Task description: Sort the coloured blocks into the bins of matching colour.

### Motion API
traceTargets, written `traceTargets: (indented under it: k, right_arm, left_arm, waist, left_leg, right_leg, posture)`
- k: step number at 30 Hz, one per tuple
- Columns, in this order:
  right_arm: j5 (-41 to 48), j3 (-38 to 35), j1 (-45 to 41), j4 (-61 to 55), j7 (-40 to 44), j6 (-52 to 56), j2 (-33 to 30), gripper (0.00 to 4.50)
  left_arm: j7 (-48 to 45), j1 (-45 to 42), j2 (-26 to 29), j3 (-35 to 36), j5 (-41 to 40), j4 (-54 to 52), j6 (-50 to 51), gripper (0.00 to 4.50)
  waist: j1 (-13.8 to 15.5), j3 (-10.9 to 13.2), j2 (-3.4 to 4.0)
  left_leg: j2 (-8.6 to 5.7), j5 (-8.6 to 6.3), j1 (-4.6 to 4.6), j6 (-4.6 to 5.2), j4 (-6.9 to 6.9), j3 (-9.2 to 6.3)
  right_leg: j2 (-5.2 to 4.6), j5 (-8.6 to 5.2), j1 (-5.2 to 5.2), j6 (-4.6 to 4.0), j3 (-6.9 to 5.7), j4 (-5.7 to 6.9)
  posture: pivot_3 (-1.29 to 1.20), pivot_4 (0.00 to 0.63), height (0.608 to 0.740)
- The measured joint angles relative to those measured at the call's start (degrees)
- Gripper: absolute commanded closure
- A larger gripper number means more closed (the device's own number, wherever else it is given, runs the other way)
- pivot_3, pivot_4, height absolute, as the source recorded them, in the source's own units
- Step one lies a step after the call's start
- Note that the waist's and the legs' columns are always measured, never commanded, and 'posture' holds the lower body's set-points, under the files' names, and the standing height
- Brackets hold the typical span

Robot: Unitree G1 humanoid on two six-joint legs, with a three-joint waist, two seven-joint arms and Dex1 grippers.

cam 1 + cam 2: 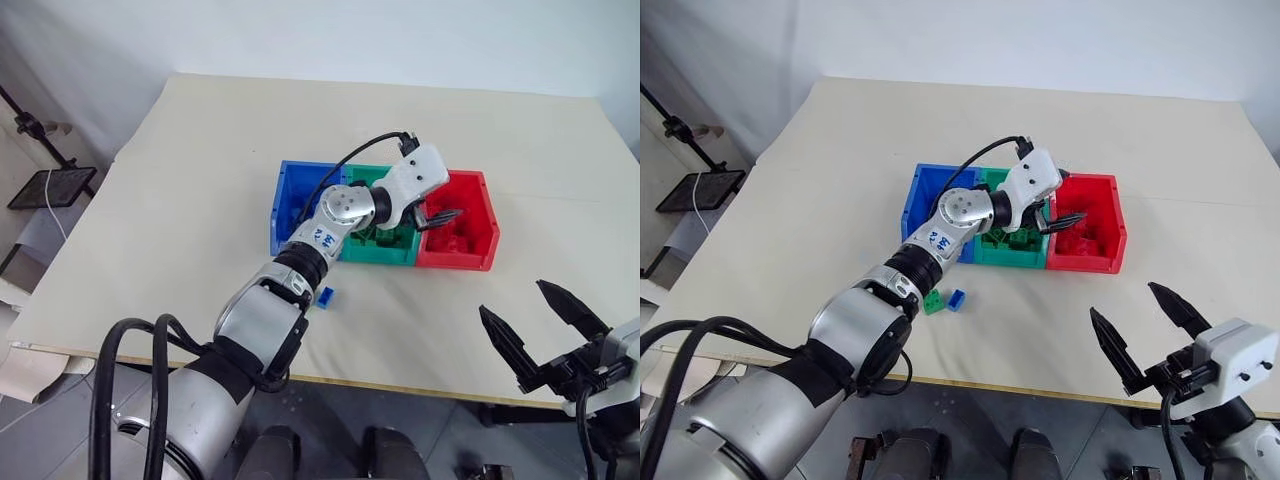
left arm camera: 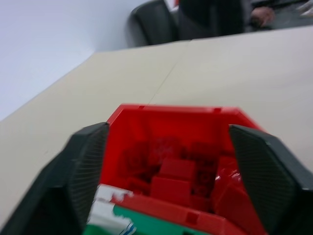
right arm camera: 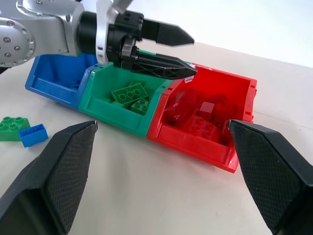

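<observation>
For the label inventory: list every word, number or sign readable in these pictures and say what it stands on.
No text here can be read.
Small blue-and-white sticker on the silver left forearm: marks too small to read.
Blue, green and red plastic storage bins: no lettering visible.
Studded plastic toy bricks: no lettering legible.
Beige table: bare of print.

The robot's left arm hides much of the green bin (image 1: pixel 385 255) and part of the blue bin (image 1: pixel 290 205).

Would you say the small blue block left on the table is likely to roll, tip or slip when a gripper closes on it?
The blue block looks boxy and flat-sided, so it should not roll. It sits low, so tipping seems unlikely. Its plastic looks smooth and it appears small and light, so it may slide on the table or nudge the green block beside it.
</observation>
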Motion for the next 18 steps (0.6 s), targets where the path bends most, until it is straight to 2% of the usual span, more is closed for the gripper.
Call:
traceTargets:
  k: [2,7,12,16,18]
  right_arm:
    - [0.0,0.7,-1.9,0.7,1.2,0.0,-2.5,0.00]
    - [0.4,2.9,-7.7,6.1,7.7,0.9,-11.1,0.00]
    - [0.3,6.6,-13.6,13.5,16.5,1.4,-18.8,0.00]
    - [-0.8,10.4,-18.1,17.6,22.8,1.0,-22.4,0.00]
    - [-1.5,11.9,-19.0,19.1,25.0,0.6,-23.2,0.00]
  left_arm:
    - [-3.2,2.0,2.2,0.0,-0.1,-3.1,-1.0,0.02]
    - [-13.1,13.7,13.5,1.6,-4.0,-18.5,-0.3,0.02]
    - [-26.1,27.7,28.9,5.4,-11.9,-35.1,5.0,0.02]
    - [-29.3,35.3,41.5,9.9,-13.9,-40.0,6.9,0.02]
    - [-31.0,39.0,45.4,12.1,-15.1,-40.6,7.7,0.02]
  waist:
    - [-0.6,0.0,0.00]
    - [-2.3,0.0,0.09]
    - [-2.9,0.0,0.07]
    - [-2.6,0.0,0.08]
    - [-2.2,0.0,0.08]
  left_leg:
    - [0.02,0.00,0.04,0.00,-0.01,0.05]
    - [0.17,0.03,0.17,-0.05,-0.10,-0.10]
    - [0.18,0.03,0.13,-0.06,-0.03,-0.46]
    - [0.12,0.03,0.14,-0.06,0.01,-0.61]
    - [0.09,0.02,0.12,-0.06,0.01,-0.64]
  right_leg:
    - [0.01,0.00,0.00,0.00,0.03,0.00]
    - [0.07,-0.02,-0.04,-0.03,-0.02,0.20]
    - [0.01,-0.01,-0.04,-0.04,-0.02,0.18]
    - [-0.04,-0.01,0.01,-0.03,-0.04,0.17]
    - [-0.09,-0.01,0.03,-0.03,-0.06,0.17]
  posture:
    - [0.00,0.150,0.740]
    - [0.00,0.150,0.740]
    - [0.00,0.150,0.740]
    - [0.00,0.150,0.740]
    - [0.00,0.150,0.740]
